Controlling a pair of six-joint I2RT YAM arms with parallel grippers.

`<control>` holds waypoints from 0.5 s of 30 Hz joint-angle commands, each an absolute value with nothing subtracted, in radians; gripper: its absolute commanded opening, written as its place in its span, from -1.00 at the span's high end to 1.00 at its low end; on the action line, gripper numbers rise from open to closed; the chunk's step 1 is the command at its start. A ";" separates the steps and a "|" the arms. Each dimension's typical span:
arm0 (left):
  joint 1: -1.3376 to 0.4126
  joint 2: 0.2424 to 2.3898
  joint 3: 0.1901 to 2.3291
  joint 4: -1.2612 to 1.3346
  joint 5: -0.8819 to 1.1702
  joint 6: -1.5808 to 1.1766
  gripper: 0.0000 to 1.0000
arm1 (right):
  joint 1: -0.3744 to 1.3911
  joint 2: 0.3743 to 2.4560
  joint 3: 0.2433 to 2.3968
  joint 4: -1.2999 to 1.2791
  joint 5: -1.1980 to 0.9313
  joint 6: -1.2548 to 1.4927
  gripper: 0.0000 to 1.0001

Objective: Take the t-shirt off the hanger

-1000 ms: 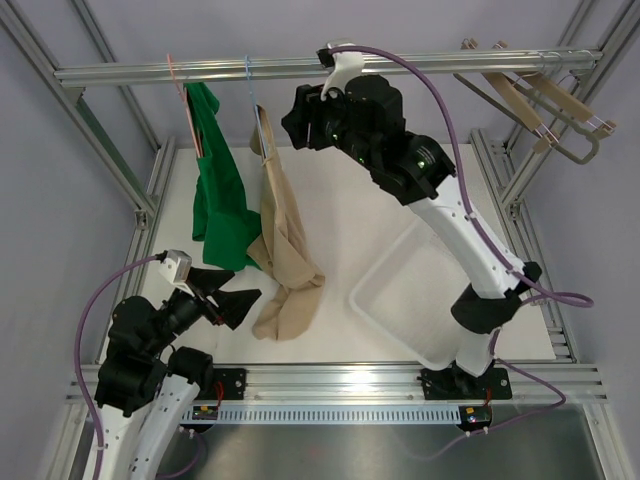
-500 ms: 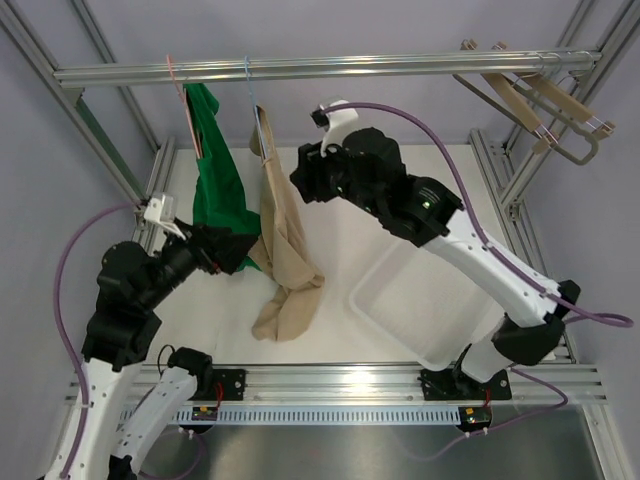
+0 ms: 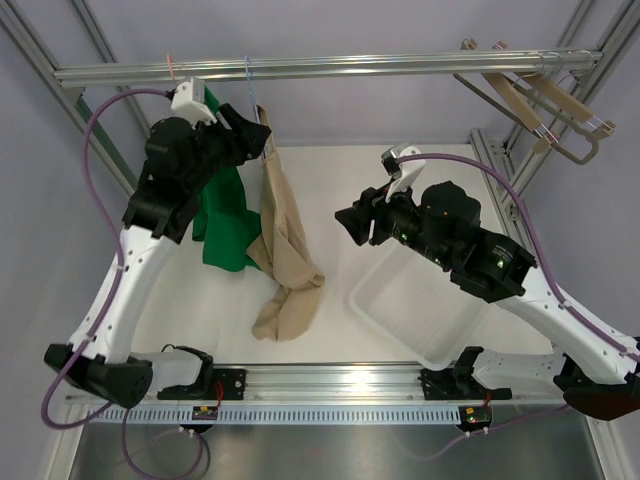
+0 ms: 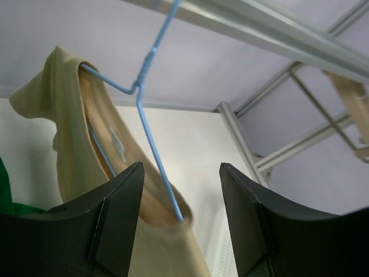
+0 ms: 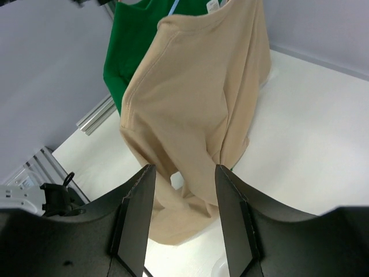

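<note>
A tan t-shirt (image 3: 281, 232) hangs on a blue wire hanger (image 3: 250, 88) from the top rail, its hem pooled on the white table. Beside it a green t-shirt (image 3: 226, 226) hangs on a pink hanger (image 3: 172, 68). My left gripper (image 3: 262, 136) is up at the tan shirt's collar. In the left wrist view its fingers (image 4: 118, 219) stand apart on either side of the blue hanger (image 4: 151, 144) and the tan collar (image 4: 69, 144), without touching them. My right gripper (image 3: 347, 225) is open to the shirt's right, facing the tan t-shirt (image 5: 196, 86) and holding nothing.
A white bin (image 3: 372, 283) sits on the table under the right arm. Several wooden hangers (image 3: 540, 100) hang at the rail's right end. The aluminium rail (image 3: 400, 65) and frame posts (image 3: 115, 160) enclose the space.
My left arm rose from low at the near left up to the tan shirt's hanger, and its jaws narrowed. My right arm drew back from the rail, down and to the right.
</note>
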State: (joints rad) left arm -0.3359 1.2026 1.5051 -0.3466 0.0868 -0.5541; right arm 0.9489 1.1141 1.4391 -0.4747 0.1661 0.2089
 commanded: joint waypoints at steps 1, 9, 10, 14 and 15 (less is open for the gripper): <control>-0.348 1.287 1.603 -0.328 -0.017 -0.520 -0.18 | 0.957 1.075 1.393 -0.426 0.121 0.232 -0.08; -0.353 1.428 1.690 -0.327 -0.100 -0.495 0.30 | 0.962 1.028 1.325 -0.407 0.106 0.253 -0.08; -0.356 1.433 1.695 -0.327 -0.101 -0.497 0.47 | 0.962 1.028 1.321 -0.405 0.104 0.261 -0.08; -0.383 1.428 1.698 -0.328 -0.126 -0.471 1.00 | 0.966 1.055 1.310 -0.393 0.080 0.275 -0.06; -0.390 1.416 1.701 -0.328 -0.141 -0.453 1.00 | 0.968 1.068 1.315 -0.391 0.072 0.273 -0.06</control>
State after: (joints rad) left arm -0.3656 1.4391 1.6436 -0.3759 -0.0830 -0.4938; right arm 0.9524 1.0512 1.3182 -0.4442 0.1040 0.2569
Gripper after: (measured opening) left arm 0.025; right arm 0.534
